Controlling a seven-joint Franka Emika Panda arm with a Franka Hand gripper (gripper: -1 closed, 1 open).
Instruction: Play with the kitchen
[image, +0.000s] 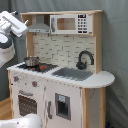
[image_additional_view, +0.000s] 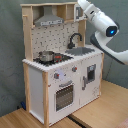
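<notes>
Looks like a lab/test setup, not a home: grey curtain backdrop behind, toy kitchen on bare wood platform, w/ white robot arm near it.
</notes>
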